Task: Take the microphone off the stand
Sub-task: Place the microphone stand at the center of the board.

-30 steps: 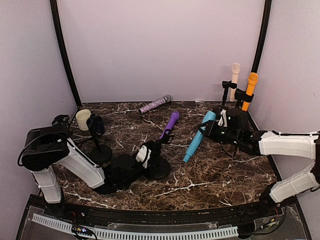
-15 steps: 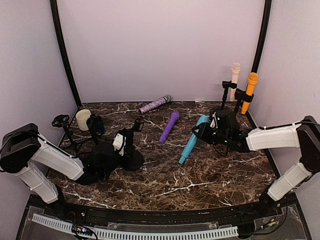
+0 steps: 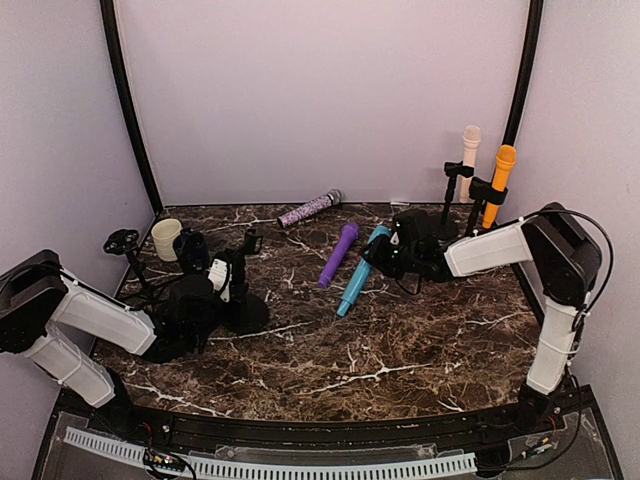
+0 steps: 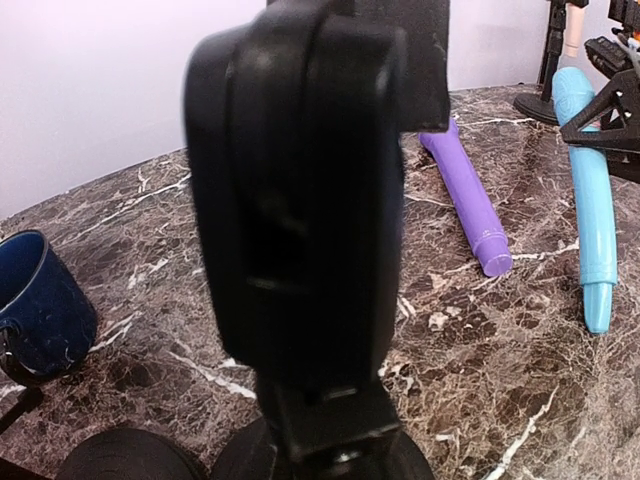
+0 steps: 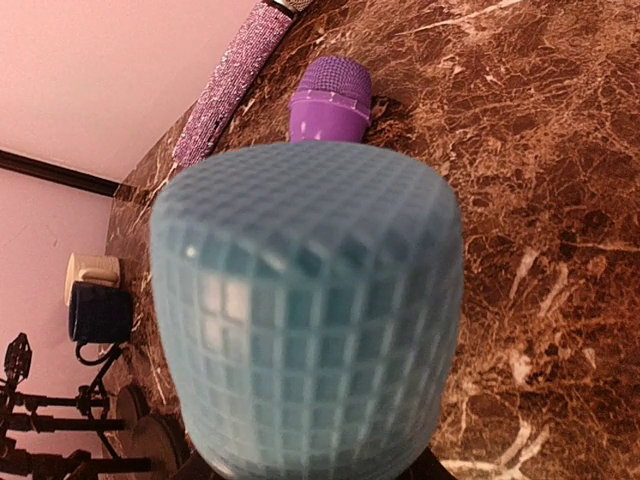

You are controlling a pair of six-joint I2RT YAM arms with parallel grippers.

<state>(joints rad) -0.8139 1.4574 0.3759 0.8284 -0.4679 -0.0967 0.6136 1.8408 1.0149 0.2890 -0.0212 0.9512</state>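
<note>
Blue microphone [image 3: 350, 285] clamped in right hand [image 3: 385, 255], stand [image 4: 310, 200] in left hand [image 3: 228, 285], both arms low.

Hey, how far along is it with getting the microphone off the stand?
Done: the blue microphone is free of any stand; the left gripper holds an empty stand. In hand: the right gripper grips its head end. Left: setting it down. The orange microphone and cream microphone sit clipped behind.

Surface [image 3: 420, 350]: glossy brown marble-look. Blue microphone [image 3: 356, 280]: smooth plastic, mesh grille. Stand [image 4: 300, 200]: matt black. Glitter microphone [image 3: 308, 209]: sparkly, rough.
</note>
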